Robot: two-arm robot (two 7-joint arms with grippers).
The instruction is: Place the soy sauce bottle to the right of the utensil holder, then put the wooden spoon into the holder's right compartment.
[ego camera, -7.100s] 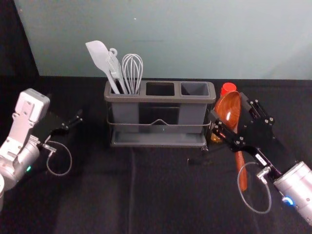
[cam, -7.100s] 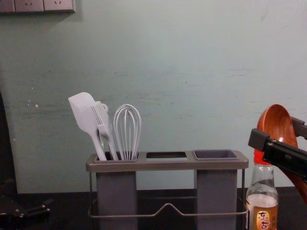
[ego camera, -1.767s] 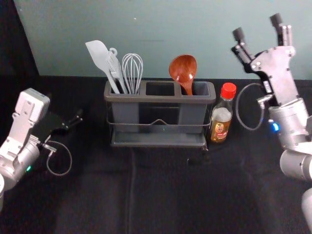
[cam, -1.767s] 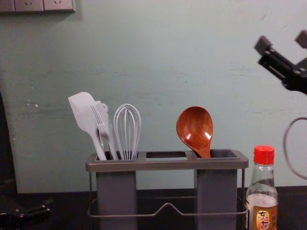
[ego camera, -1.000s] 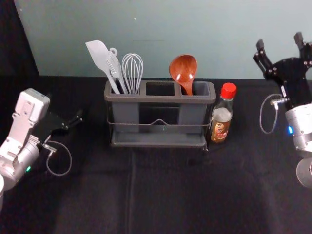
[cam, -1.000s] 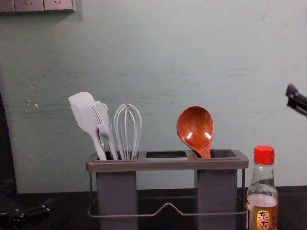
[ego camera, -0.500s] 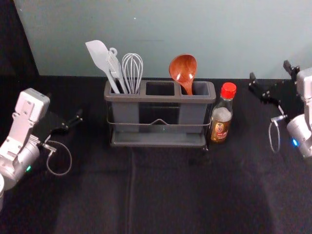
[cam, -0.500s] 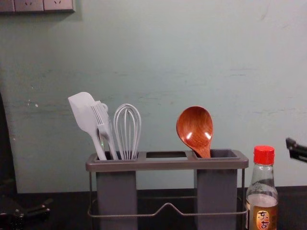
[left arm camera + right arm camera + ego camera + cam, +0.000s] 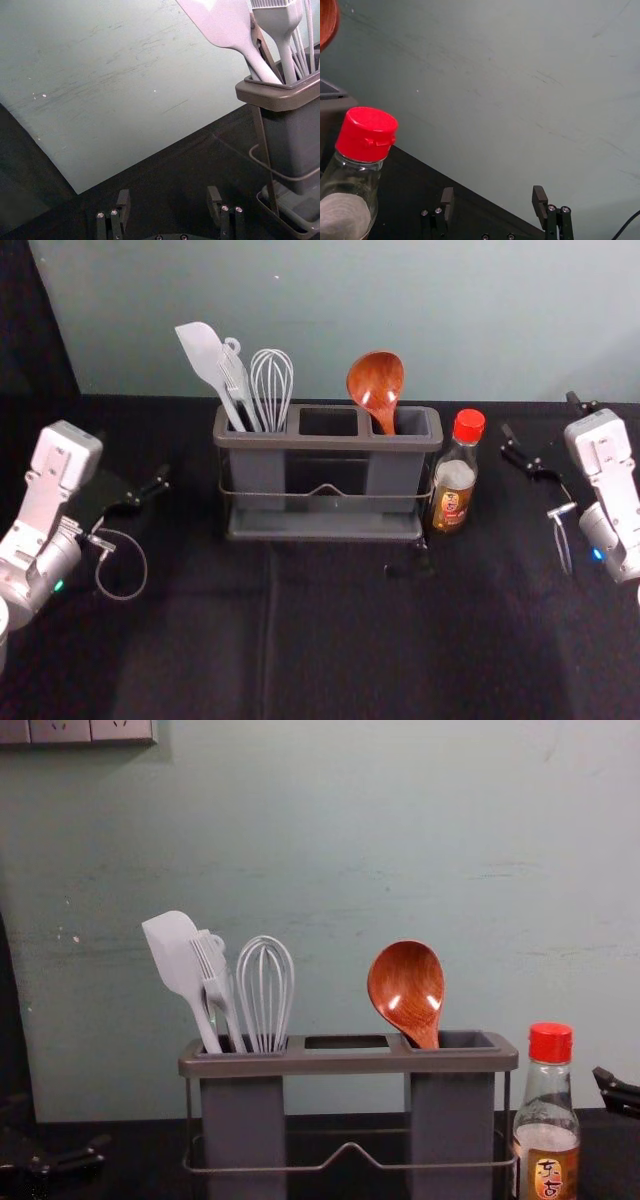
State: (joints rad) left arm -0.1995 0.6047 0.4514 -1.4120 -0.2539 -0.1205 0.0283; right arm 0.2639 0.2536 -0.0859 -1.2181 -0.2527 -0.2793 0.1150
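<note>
Far left, the left gripper (image 9: 140, 495) sits parked over the black cloth-covered table (image 9: 330, 640), partly lost against the dark, fingers spread, holding nothing. Here's the grey rectangular utensil holder (image 9: 325, 532) near the table's back edge, the reddish-brown wooden spoon (image 9: 377, 382) in its right compartment, bowl up, lower handle hidden. Just beside the holder's right edge stands the red-capped clear glass soy sauce bottle (image 9: 455, 485), base cut off in the chest view. Open room, then the right gripper (image 9: 541, 414), fingers wide apart, gripping nothing.
</note>
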